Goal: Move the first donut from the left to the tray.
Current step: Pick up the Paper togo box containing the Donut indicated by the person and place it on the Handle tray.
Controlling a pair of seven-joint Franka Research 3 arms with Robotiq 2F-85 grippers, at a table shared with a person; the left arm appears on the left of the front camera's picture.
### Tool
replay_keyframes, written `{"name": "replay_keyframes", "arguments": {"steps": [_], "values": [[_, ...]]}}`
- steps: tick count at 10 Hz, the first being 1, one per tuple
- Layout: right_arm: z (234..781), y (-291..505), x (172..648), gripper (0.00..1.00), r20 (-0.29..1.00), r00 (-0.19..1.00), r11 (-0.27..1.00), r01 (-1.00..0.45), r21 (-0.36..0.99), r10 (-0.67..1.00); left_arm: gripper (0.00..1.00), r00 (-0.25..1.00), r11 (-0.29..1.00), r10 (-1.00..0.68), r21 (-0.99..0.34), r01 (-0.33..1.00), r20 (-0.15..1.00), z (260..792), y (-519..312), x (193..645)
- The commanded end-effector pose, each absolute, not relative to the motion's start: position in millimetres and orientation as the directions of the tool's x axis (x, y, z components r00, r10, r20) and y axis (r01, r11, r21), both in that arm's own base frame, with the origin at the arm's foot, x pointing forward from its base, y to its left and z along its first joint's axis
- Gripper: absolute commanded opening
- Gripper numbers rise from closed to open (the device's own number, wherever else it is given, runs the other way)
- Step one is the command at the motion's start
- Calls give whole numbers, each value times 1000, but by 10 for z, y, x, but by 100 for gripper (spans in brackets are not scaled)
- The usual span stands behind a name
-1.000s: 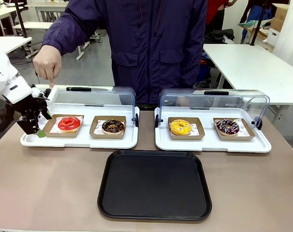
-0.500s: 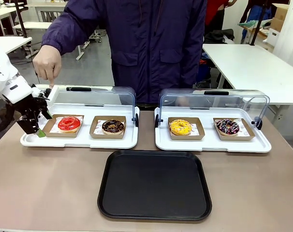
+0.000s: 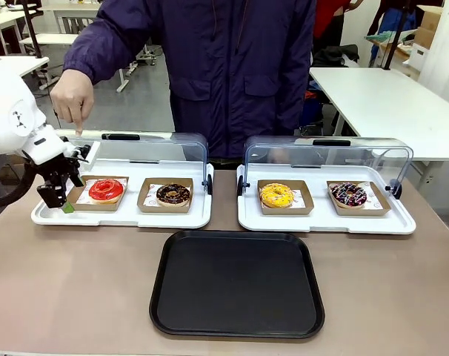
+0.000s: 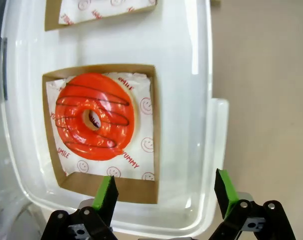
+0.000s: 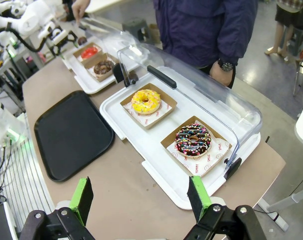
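Note:
The first donut from the left point(image 3: 106, 190) has glossy red icing and sits in a brown cardboard holder point(image 4: 150, 130) at the left end of the left white tray point(image 3: 121, 217). My left gripper point(image 3: 61, 196) hangs open just left of that holder. In the left wrist view the donut point(image 4: 94, 116) lies ahead of the gripper point(image 4: 165, 192), whose left finger is over the holder's near edge and whose right finger is over the white tray's rim. The black tray point(image 3: 237, 282) lies at the table's front middle. My right gripper point(image 5: 140, 200) is open, high above the table's right end.
A chocolate donut point(image 3: 173, 194) shares the left white tray. A yellow donut point(image 3: 276, 195) and a sprinkled donut point(image 3: 349, 194) sit in the right white tray point(image 3: 324, 221). Both clear lids stand raised. The person's hand point(image 3: 74, 96) points down behind the left tray.
My left arm has swung slightly right, bringing the open gripper closer to the red donut's holder. The donuts, the trays and the person's hand have stayed put.

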State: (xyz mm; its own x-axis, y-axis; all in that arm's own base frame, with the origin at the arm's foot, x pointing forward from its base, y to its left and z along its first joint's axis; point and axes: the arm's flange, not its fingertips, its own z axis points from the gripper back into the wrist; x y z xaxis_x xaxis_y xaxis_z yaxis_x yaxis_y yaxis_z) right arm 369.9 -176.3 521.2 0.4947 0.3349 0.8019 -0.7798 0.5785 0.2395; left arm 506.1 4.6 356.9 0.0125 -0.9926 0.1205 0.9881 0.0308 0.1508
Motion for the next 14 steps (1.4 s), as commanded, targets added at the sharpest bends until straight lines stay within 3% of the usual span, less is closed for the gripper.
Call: {"name": "replay_keyframes", "arguments": {"steps": [1,12,13,14], "values": [[5222,-1770,3725,100,823,464,566,-794,221,329,100,40,52,-996,153,987,78,3504,76,5143],[5222,-1770,3725,100,823,464,566,-794,221,329,100,22,29,-999,156,987,49,3179,162,5349],[5222,-1770,3725,100,823,464,566,-794,221,329,44,22,28,-999,150,988,43,3176,165,5340],[5222,-1770,3725,100,823,464,566,-794,221,329,44,19,25,-999,148,989,42,3181,162,5336]]}}
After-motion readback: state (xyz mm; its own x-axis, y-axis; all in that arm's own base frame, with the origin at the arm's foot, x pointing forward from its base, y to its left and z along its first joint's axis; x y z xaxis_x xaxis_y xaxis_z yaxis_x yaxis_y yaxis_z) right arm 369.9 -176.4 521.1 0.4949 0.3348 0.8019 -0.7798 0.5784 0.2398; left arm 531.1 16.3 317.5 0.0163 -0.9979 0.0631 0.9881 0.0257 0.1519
